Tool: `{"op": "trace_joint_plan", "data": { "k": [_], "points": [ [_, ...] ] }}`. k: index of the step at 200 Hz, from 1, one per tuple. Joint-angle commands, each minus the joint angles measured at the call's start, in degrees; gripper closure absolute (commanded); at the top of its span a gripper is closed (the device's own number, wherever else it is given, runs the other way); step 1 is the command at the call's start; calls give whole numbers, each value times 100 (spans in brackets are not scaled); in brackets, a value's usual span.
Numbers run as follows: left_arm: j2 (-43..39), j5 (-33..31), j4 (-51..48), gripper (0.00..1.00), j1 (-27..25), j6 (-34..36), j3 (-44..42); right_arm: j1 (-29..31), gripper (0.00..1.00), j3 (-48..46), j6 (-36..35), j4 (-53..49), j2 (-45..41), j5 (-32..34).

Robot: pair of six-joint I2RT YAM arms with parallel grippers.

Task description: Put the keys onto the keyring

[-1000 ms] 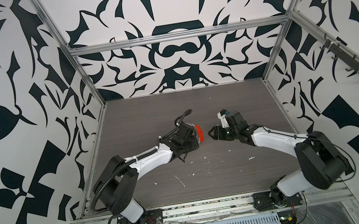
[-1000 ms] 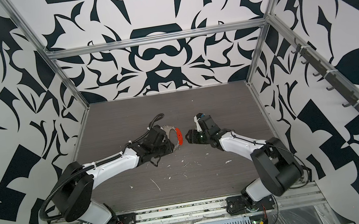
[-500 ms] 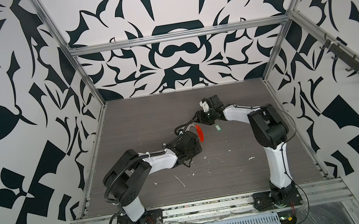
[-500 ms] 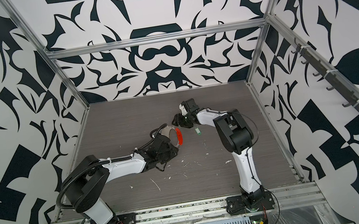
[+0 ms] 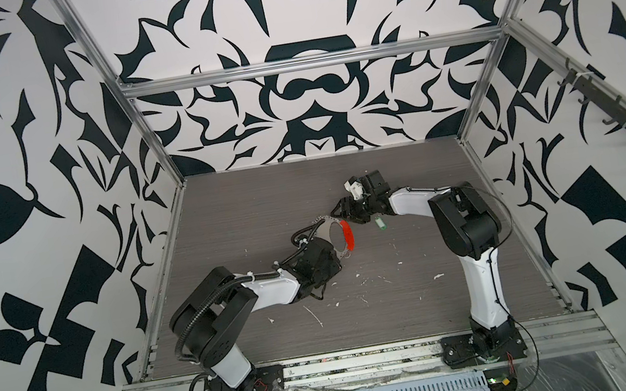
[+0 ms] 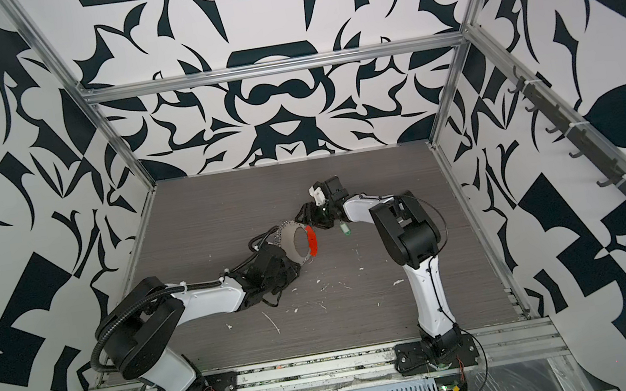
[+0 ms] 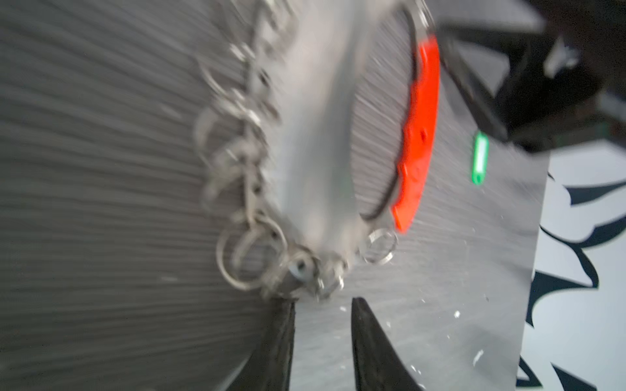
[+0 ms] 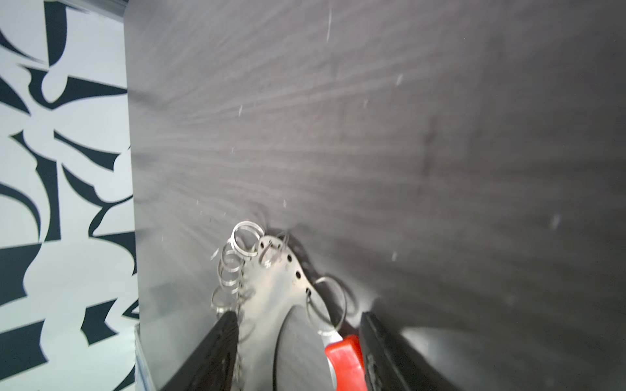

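Keyring (image 5: 328, 233) spans the gap between the two arms near the middle of the dark wood-grain desk (image 5: 261, 196). It is a flat silvery loop, seen as a narrow oval in both top views, with its curved red segment (image 5: 347, 234) on the side toward the right arm. Small split rings (image 8: 244, 237) crowd along the opposite edge, threaded through holes in the metal.

The left gripper (image 7: 321, 303) meets the loop's near end. In the left wrist view a clump of rings and metal sits right at its fingertips (image 7: 283, 325), which stand a little apart. It does not read as a pinch on that end, though the picture is blurred.

The right gripper (image 8: 298, 313) comes in at the far end. Its two dark fingers (image 8: 216, 352) are apart and straddle the loop, one beside the string of split rings, the other beside the tip of the red segment. Whether they press on the metal or only bracket it I cannot tell.

The green key tag (image 5: 381, 224) lies flat on the desk just beside the right gripper, near the red segment but clear of it. It is not threaded on the keyring, and its white label panel faces up. White flecks (image 5: 314, 315) dot the desk nearer the arm bases.
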Motion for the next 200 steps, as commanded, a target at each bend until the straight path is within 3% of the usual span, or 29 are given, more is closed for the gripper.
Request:
{"op": "trace_joint_plan", "data": {
  "k": [1, 63, 79, 91, 121, 136, 153, 171, 200],
  "points": [
    [-227, -99, -394, 67, 352, 142, -220, 244, 38, -667, 292, 215, -530, -179],
    [-280, 470, -900, 68, 1611, 917, 42, 1102, 38, -2357, 1405, 1821, -1538, -225],
    [-451, 410, -1351, 68, 1892, 1258, 255, 1092, 39, -2292, 1323, 1486, -1812, -140],
    [-645, 141, -1832, 68, 1983, 1570, 444, 1043, 39, -2095, 944, 655, -2094, 119],
    [-1102, -360, -2700, 68, 1996, 2596, 922, 958, 39, -1868, 192, -652, -2821, 1073],
    [-1293, -159, -2504, 67, 1865, 3258, 1053, 740, 39, -1956, 50, -719, -3126, 1367],
    [-1396, -209, -1982, 62, 1371, 4132, 1142, 297, 39, -2151, -20, -554, -3322, 1570],
    [-1042, 483, -1858, 57, 1240, 4482, 1556, -182, 39, -2316, -209, -464, -3322, 1676],
    [83, 1443, -2240, 62, 1118, 5248, 2744, -584, 39, -2694, -570, -109, -3355, 2125]
  ]
}}
